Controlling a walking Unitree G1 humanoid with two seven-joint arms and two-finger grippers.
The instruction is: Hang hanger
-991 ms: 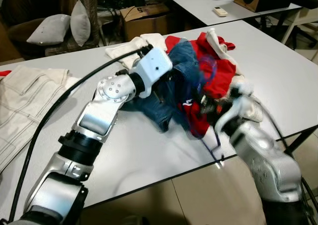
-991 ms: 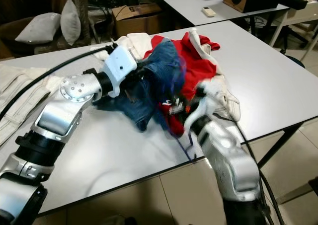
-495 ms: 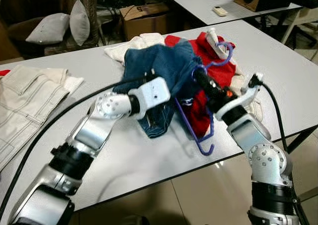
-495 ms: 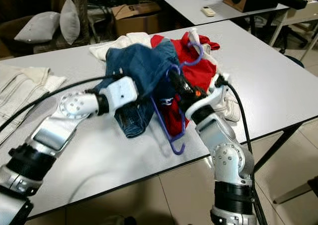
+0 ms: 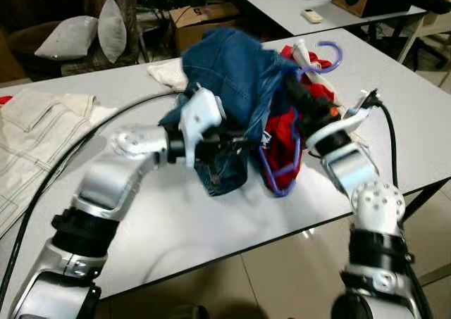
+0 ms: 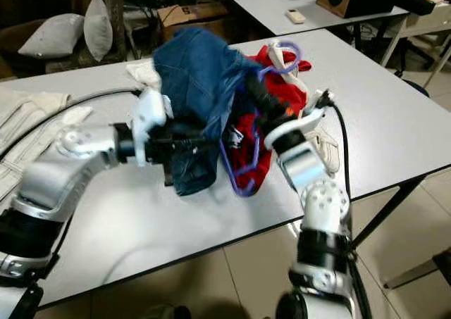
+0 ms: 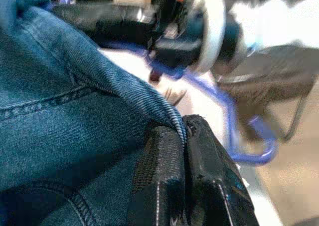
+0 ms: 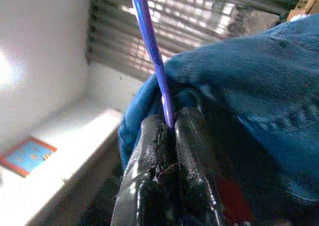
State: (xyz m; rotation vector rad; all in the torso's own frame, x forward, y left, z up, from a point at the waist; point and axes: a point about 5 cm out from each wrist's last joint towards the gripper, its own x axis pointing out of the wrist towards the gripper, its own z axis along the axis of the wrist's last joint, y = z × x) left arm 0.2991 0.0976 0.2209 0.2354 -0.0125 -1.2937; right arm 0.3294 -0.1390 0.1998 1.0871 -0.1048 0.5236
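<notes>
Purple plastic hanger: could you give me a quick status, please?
Right gripper shut on purple plastic hanger, lifted over white table. Left gripper shut on blue denim garment. Red garment bunched against hanger.

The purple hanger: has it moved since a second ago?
Yes. The purple hanger has been raised off the white table; its hook now sits above the red garment, clamped in the right end effector.

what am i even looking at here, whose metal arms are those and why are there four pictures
It is a humanoid robot with two silver arms. Two pictures come from cameras in its head, looking down at a white table; two come from cameras on its wrists. The left gripper pinches the hem of blue jeans, lifted off the table. The right gripper grips a purple hanger, with the jeans draped over it. A red garment and a cream garment lie on the table.
</notes>
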